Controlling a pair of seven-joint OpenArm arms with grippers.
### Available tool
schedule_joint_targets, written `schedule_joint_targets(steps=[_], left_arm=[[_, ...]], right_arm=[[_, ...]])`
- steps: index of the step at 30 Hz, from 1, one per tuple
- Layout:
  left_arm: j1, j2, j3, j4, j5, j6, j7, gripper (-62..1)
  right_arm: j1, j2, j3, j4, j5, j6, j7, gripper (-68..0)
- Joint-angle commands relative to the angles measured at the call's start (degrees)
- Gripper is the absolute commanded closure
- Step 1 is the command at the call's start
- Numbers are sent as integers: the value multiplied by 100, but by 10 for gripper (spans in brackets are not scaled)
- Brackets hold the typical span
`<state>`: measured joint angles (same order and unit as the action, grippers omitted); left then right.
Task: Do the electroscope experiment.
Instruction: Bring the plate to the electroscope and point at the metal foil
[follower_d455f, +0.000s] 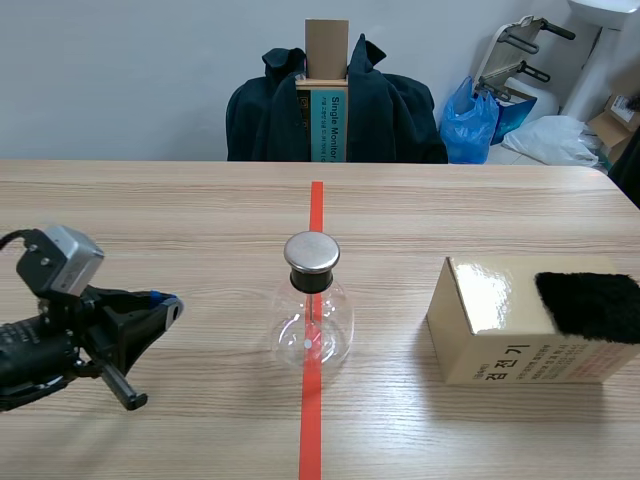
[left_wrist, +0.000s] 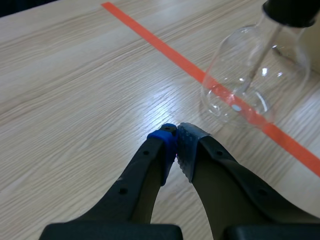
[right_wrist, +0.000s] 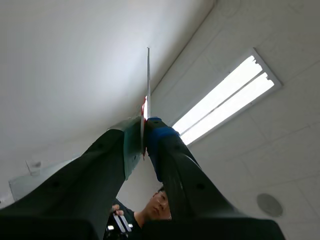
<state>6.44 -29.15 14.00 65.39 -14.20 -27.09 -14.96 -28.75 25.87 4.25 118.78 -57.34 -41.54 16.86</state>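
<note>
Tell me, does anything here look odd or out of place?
Only one thing: the right claw aims up at the ceiling, shut on a thin strip seen edge-on. On the table all looks tidy: the glass flask stands upright on the red line, and the black fuzzy cloth lies on the box.

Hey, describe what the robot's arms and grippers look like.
The left arm is black, with a silver-grey camera box mounted on it. The left gripper and right gripper each have two thick black tapering fingers, one tip pad blue, the other greyish.
</note>
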Motion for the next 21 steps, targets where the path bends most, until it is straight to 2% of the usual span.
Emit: schedule_joint_targets(steps=[1, 5, 7, 10, 14, 21], left_arm=[[-87, 111, 87, 57, 66, -122, -245, -28], [-369, 251, 415, -426, 267, -179, -592, -28], [-455, 321, 529, -584, 385, -229, -715, -28], [-546, 431, 669, -743, 597, -229, -918, -31], [-623, 549, 785, -822, 719, -271, -994, -32], [-678, 697, 925, -839, 868, -291, -1097, -32]], right_arm=[[33, 31, -59, 52, 24, -190, 125, -8], [33, 28, -372, 15, 289, 442, 330, -8], [33, 11, -614, -109, 376, 614, 358, -8], [33, -107, -946, -496, 380, 623, 588, -8], [35, -424, -1228, -1252, 378, 597, 1016, -8], [201, -874, -1272, -2452, 382, 601, 1871, -8]])
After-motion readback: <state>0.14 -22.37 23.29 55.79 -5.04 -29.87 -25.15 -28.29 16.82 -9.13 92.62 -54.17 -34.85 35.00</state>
